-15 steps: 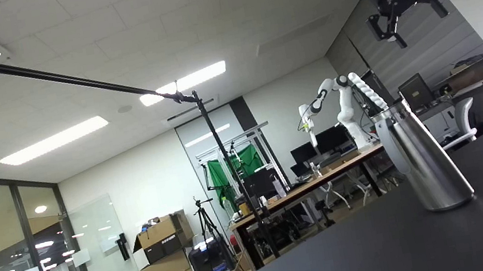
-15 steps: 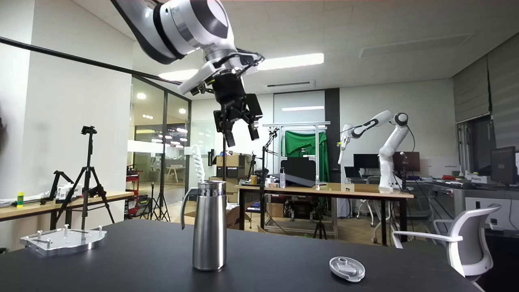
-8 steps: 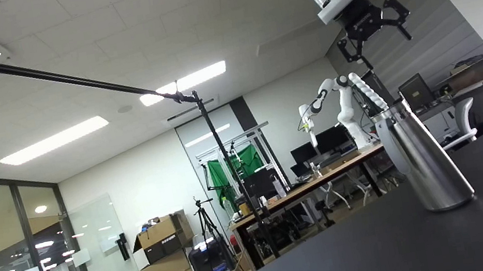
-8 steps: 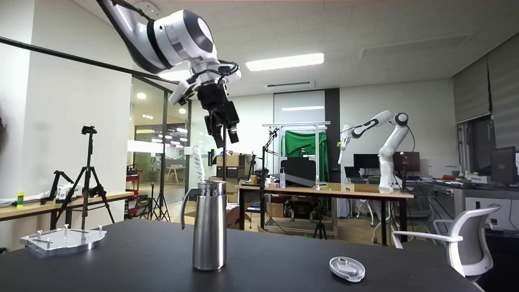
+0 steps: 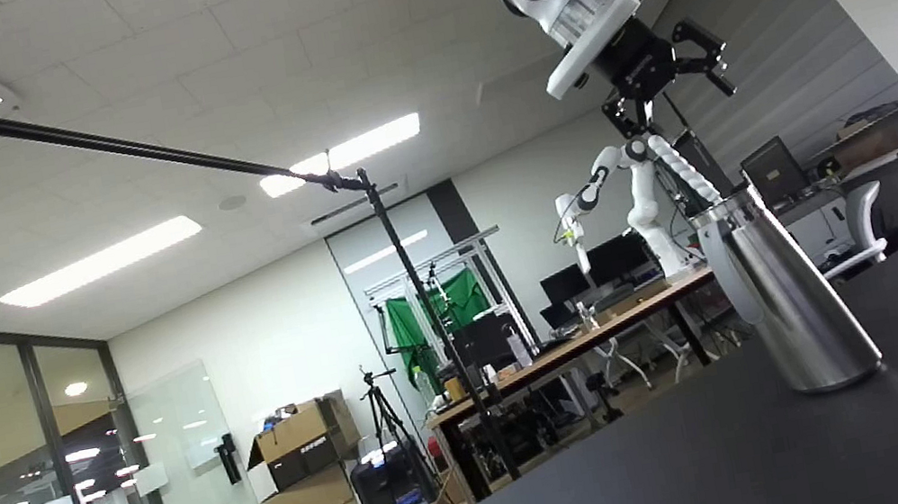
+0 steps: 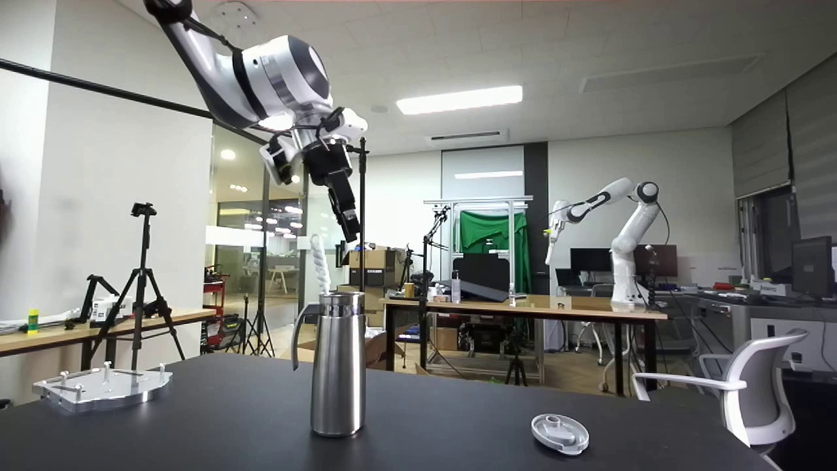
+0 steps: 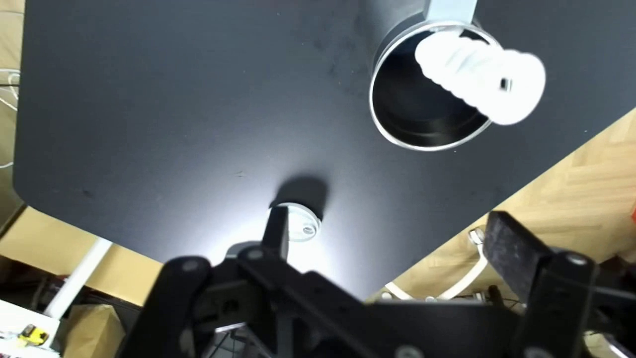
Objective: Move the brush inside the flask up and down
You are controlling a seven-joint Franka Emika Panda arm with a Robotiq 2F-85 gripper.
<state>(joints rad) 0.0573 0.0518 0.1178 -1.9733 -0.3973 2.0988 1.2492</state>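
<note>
The gripper (image 7: 390, 223) hung with its fingers (image 7: 516, 251) pointing downward and spread well apart, nothing held between them. The brush (image 7: 482, 79) was not in that gap: its white, twisted handle (image 6: 320, 265) stood near the fingers but apart from both, and in the wrist view it showed beyond their tips, off to one side. Such a wide spread was presumably meant to let them pass around a handle that thick. From beside the fingers the brush ran down, away from them, into the flask (image 6: 338, 379), where its lower end was hidden. It leaned toward the side with the flask's grip (image 5: 732, 278), which likely left its top free for grasping, though at a tilt the fingers would need to match. Lower than the fingers, the flask stood upright on the table (image 6: 444, 418), a stance that would suit strokes along its depth. The lid (image 6: 560, 434) lay well below the fingers and well apart from the flask, probably off so that the brush could pass through the mouth. The work seemed to be at the approach, with the up-and-down strokes not yet begun. A nudge from a finger could roll the handle along the rim.
</note>
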